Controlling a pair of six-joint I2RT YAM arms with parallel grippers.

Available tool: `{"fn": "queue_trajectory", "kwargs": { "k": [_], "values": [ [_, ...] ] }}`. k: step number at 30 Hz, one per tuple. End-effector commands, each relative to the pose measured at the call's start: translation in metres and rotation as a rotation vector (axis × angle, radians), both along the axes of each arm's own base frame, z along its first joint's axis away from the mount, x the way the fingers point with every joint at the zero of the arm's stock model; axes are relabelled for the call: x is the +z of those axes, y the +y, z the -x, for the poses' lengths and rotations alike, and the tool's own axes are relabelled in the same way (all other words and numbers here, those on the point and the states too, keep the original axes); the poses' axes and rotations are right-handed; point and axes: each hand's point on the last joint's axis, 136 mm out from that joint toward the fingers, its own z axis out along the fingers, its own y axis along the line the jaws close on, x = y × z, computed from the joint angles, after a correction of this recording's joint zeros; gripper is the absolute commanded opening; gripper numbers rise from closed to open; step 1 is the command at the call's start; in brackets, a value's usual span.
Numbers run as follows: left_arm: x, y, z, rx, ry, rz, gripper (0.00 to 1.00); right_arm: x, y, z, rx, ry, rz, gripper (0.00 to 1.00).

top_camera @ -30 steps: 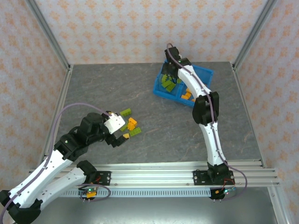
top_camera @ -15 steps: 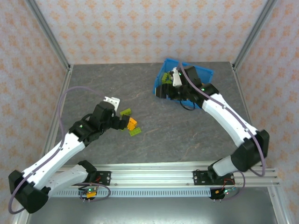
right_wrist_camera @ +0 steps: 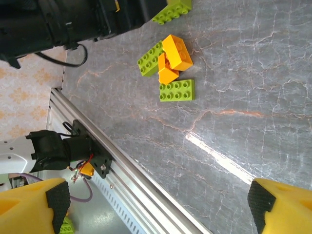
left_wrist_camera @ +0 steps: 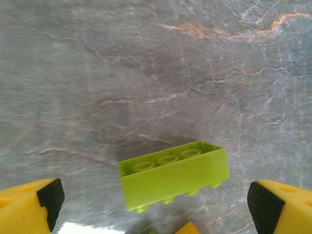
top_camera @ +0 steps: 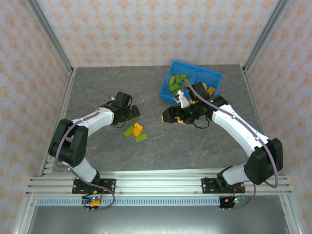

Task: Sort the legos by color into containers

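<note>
Behind and to the right of the loose heap of bricks (top_camera: 135, 131) on the grey table (top_camera: 97, 87), the overhead camera shows you the blue bin (top_camera: 213, 74). It has green bricks (top_camera: 175, 83) in its left compartment and orange bricks (top_camera: 210, 90) in its right one. Your right gripper (top_camera: 169, 116) hangs between the heap and the bin, nearer the bin. Your left gripper (top_camera: 130, 113) sits just behind the heap, at its left end. The heap itself is a few green and orange bricks, touching or nearly so. On the left wrist camera, your left gripper (left_wrist_camera: 156, 205) is spread wide, with its yellow fingertips (left_wrist_camera: 29, 204) at the two bottom corners. A single green brick (left_wrist_camera: 173, 173) lies on the table between and beyond them, touching neither. An orange sliver (left_wrist_camera: 187, 228) shows at the bottom edge. On the right wrist camera, your right gripper (right_wrist_camera: 158, 205) is spread wide too, with nothing between its tips, clear of the table. From there you see the heap (right_wrist_camera: 170, 66) as two orange bricks against a green one, with a flat green brick (right_wrist_camera: 177, 90) just beside them. A stray green brick (right_wrist_camera: 173, 9) lies apart from the heap, by the dark left arm (right_wrist_camera: 73, 22). The metal rail (right_wrist_camera: 97, 161) runs along the heap's other side.
</note>
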Motion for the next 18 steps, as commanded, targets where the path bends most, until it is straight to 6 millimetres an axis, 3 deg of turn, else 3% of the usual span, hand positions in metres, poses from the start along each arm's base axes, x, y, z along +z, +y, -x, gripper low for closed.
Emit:
{"fn": "queue_trajectory", "kwargs": {
  "k": [1, 5, 9, 18],
  "values": [
    [0.008, -0.01, -0.022, 0.069, -0.05, 0.078, 1.0, 0.005, 0.001, 0.005, 0.026, -0.006, -0.026, 0.96],
    [-0.005, -0.015, -0.031, 0.059, -0.018, 0.073, 1.0, 0.001, 0.0, 0.007, 0.027, 0.0, -0.016, 0.98],
    [-0.023, -0.012, -0.026, 0.064, 0.024, 0.055, 0.99, -0.001, -0.001, 0.005, 0.014, 0.007, -0.007, 0.98],
    [-0.046, -0.001, 0.006, 0.019, 0.109, -0.006, 0.75, -0.003, -0.002, -0.006, -0.03, 0.005, 0.016, 0.98]
  ]
}}
